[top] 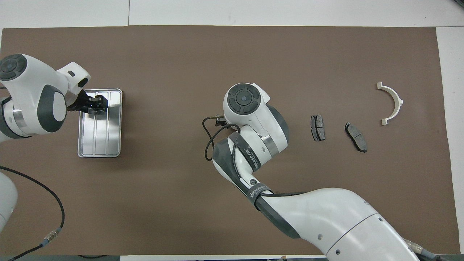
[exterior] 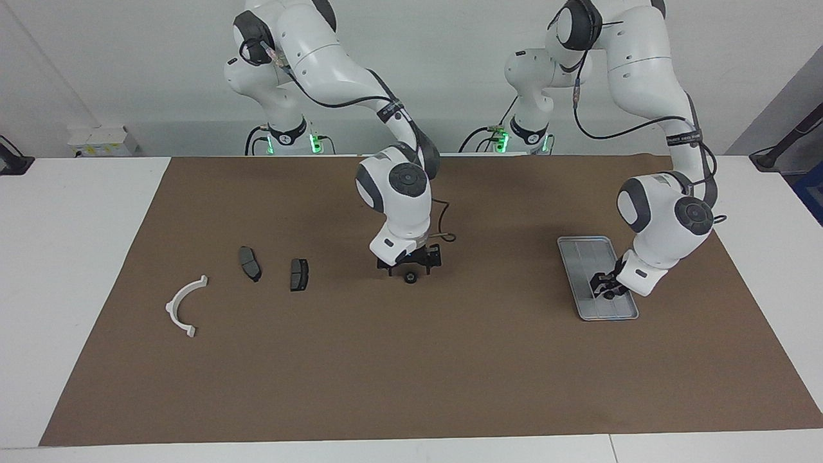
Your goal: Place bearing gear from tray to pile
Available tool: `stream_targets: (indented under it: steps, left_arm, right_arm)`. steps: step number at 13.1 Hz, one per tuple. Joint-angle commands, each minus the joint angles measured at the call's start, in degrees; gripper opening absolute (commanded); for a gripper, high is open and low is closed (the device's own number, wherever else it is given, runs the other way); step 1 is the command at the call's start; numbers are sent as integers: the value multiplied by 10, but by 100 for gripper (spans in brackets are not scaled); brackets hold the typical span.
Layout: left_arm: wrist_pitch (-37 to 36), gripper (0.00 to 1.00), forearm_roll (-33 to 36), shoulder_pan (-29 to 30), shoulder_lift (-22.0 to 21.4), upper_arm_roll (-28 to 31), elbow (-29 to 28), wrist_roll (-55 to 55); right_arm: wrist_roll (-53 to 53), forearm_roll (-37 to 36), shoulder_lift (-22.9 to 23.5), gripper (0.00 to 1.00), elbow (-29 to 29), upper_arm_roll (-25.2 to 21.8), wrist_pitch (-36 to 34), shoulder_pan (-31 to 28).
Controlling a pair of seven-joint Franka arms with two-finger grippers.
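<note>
A small dark round bearing gear (exterior: pixel 409 278) lies on the brown mat mid-table, between the tray and the pile. My right gripper (exterior: pixel 409 266) hangs open just over it, fingers spread to either side; in the overhead view the wrist hides both. My left gripper (exterior: pixel 605 292) (top: pixel 95 107) reaches down into the silver tray (exterior: pixel 578 257) (top: pixel 101 141), at the end farther from the robots. Something dark sits at its tips; I cannot tell what. The pile is a white curved bracket (exterior: pixel 186 307) (top: pixel 391 103) and two dark pads (exterior: pixel 250 263) (exterior: pixel 299 274), toward the right arm's end.
The brown mat (exterior: pixel 411 373) covers most of the white table. A black cable (top: pixel 208 141) loops off the right wrist. The right arm's forearm (top: pixel 326 214) crosses the mat's edge nearest the robots.
</note>
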Motion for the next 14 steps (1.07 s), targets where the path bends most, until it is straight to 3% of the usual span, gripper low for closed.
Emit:
stream_targets:
  steps: [1, 12, 14]
  left_arm:
    - [23, 71, -8, 6, -21, -4, -28, -2]
    - [22, 59, -8, 5, -22, -4, -32, -2]
    - [22, 55, -8, 5, -22, -4, -32, -2]
  right_arm:
    - [-11, 7, -6, 100, -16, 2, 26, -1]
    - [-12, 7, 1, 100, -34, 3, 55, -2]
    - [-12, 7, 1, 96, -34, 3, 56, -2]
